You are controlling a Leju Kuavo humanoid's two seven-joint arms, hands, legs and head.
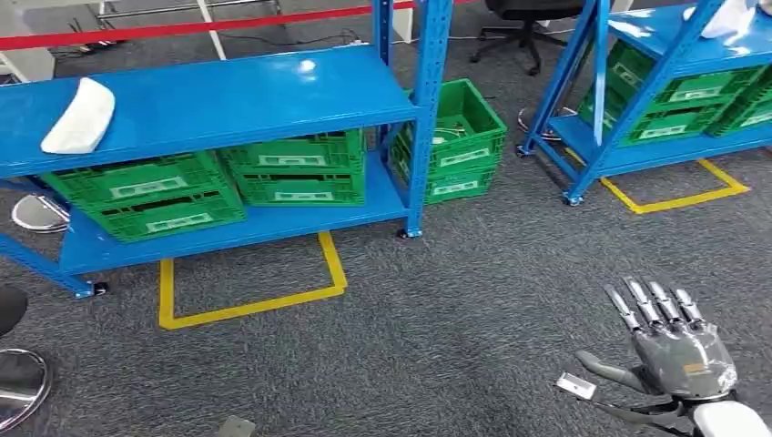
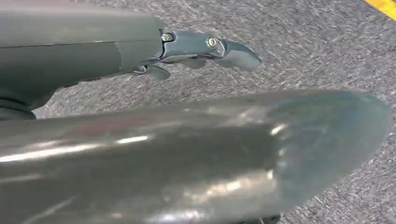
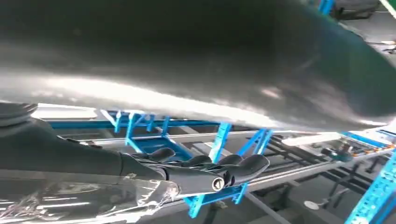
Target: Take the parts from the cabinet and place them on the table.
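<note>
A white curved part [image 1: 80, 116] lies on the upper shelf of the blue cabinet rack [image 1: 237, 96], at its left end. A second whitish part [image 1: 728, 16] sits on top of the other blue rack [image 1: 637, 150] at the far right. My right hand [image 1: 678, 350] hangs low at the right over the grey carpet, well short of both racks, fingers straight and apart, holding nothing. In the right wrist view its dark fingers [image 3: 205, 168] are extended in front of blue racking. My left hand [image 2: 116, 56] hovers over carpet, fingers [image 2: 210, 46] stretched out and empty.
Green crates [image 1: 146, 196] fill the lower shelf, and another pair of them [image 1: 455, 137] stands on the floor beside the rack post. Yellow tape [image 1: 246, 305] marks the floor in front. A chair base [image 1: 18, 382] sits at the left edge. The small plate-like thing near my right hand is its wrist camera.
</note>
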